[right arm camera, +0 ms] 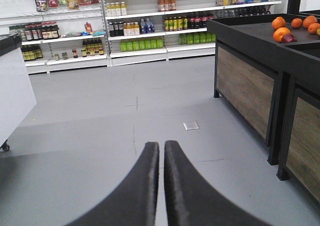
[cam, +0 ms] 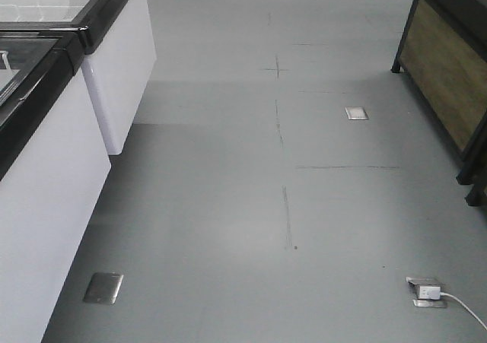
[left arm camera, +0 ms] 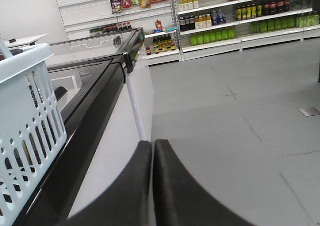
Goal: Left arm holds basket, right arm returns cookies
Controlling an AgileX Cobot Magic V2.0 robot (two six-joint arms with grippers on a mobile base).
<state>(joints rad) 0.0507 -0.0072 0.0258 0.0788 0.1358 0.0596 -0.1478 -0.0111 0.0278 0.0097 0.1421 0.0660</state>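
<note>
The light blue slotted basket [left arm camera: 27, 131] shows only in the left wrist view, at the far left edge, over the black-rimmed freezer [left arm camera: 95, 100]. What it rests on is cut off. My left gripper [left arm camera: 153, 143] is shut and empty, to the right of the basket and apart from it, pointing along the freezer's white side. My right gripper [right arm camera: 161, 144] is shut with a hairline gap and holds nothing, out over the open grey floor. The cookies carton is out of view. Neither gripper shows in the front view.
White chest freezers [cam: 46, 183] line the left. A dark wooden produce stand [right arm camera: 250, 85] with oranges [right arm camera: 281, 31] stands on the right. Stocked shelves [right arm camera: 145, 30] line the far wall. Floor sockets [cam: 103, 287], one with a plug and white cable [cam: 428, 291], lie on the grey floor.
</note>
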